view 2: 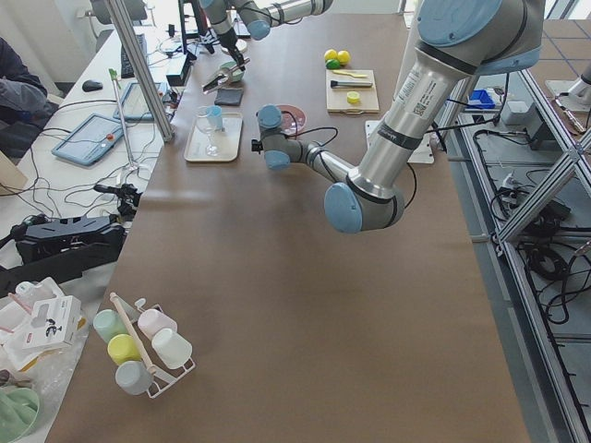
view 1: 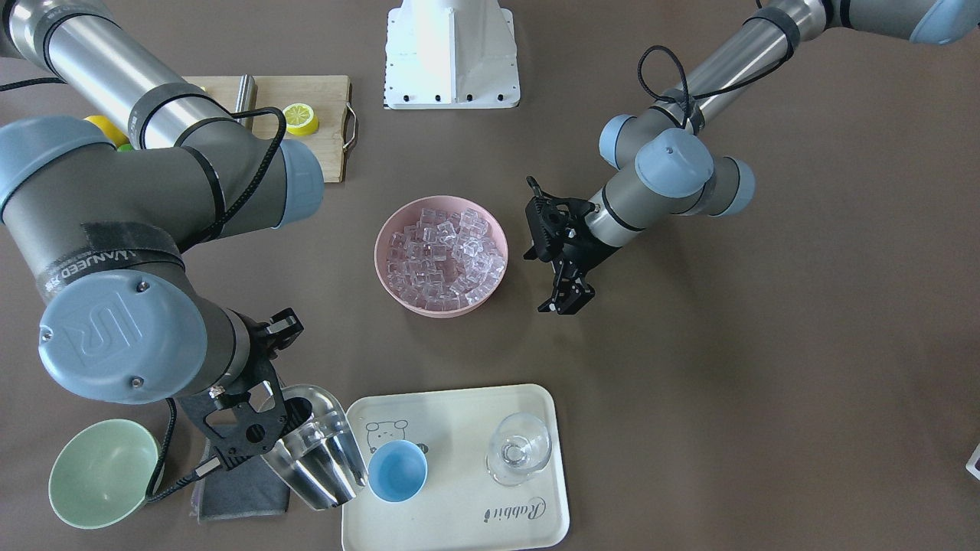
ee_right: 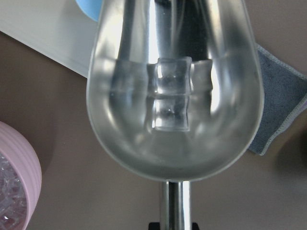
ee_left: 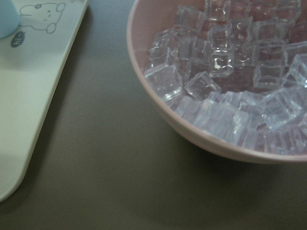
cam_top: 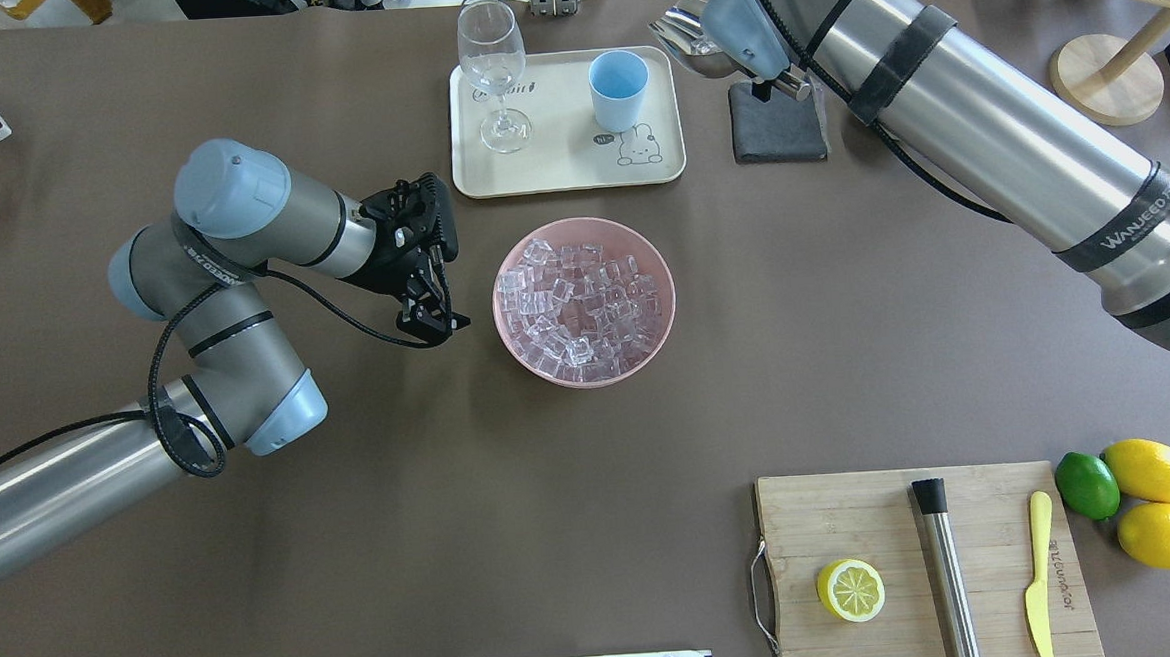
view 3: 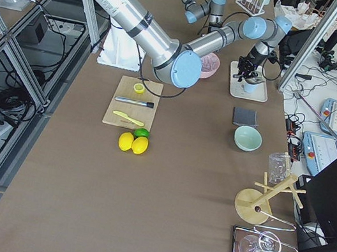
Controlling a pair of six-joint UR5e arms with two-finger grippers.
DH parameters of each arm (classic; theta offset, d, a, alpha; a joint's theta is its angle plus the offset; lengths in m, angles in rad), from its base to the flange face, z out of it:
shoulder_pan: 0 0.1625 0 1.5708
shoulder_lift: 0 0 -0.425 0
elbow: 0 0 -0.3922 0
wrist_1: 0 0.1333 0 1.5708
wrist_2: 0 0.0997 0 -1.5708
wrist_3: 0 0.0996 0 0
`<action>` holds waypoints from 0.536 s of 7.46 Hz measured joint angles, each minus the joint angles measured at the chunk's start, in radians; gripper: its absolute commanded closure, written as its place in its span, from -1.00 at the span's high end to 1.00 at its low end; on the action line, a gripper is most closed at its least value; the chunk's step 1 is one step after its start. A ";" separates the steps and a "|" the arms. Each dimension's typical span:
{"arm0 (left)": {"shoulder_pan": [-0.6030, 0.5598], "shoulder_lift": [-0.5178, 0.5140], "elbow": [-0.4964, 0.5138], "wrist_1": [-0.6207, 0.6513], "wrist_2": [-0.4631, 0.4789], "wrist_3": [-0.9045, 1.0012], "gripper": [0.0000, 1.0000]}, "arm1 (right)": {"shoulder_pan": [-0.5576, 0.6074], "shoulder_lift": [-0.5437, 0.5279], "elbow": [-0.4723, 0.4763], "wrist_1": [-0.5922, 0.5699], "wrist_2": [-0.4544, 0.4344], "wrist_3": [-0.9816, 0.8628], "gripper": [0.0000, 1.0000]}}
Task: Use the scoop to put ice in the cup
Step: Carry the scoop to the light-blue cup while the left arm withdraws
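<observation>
My right gripper (view 1: 249, 428) is shut on the handle of the steel scoop (view 1: 318, 451), held well above the table at the tray's edge, right beside the light-blue cup (view 1: 397, 471). In the right wrist view the scoop (ee_right: 172, 96) holds two clear ice cubes (ee_right: 170, 103), and the cup's rim (ee_right: 88, 7) shows just past the scoop's mouth. The cup (cam_top: 619, 89) stands upright on the tray, and I see no ice in it. The pink bowl (view 1: 490, 229) is full of ice (view 1: 444, 256). My left gripper (view 1: 566, 300) hovers open and empty beside that bowl (ee_left: 158, 110).
The cream tray (view 1: 459, 520) also carries a clear glass (view 1: 519, 448). A pale-green bowl (view 1: 99, 474) and a grey cloth (cam_top: 777, 123) lie near the right arm. A cutting board (cam_top: 855, 515) holds a lemon half, a steel rod and a yellow knife, with lemons and a lime beside it.
</observation>
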 measured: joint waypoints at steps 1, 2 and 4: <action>-0.028 0.026 -0.050 0.068 -0.002 -0.001 0.95 | -0.006 0.016 -0.004 -0.030 -0.004 0.000 -1.00; -0.058 0.055 -0.105 0.141 -0.003 -0.001 0.95 | -0.016 0.028 -0.005 -0.062 -0.006 -0.001 -1.00; -0.120 0.114 -0.204 0.278 -0.013 -0.001 0.95 | -0.031 0.046 -0.006 -0.136 -0.007 -0.012 -1.00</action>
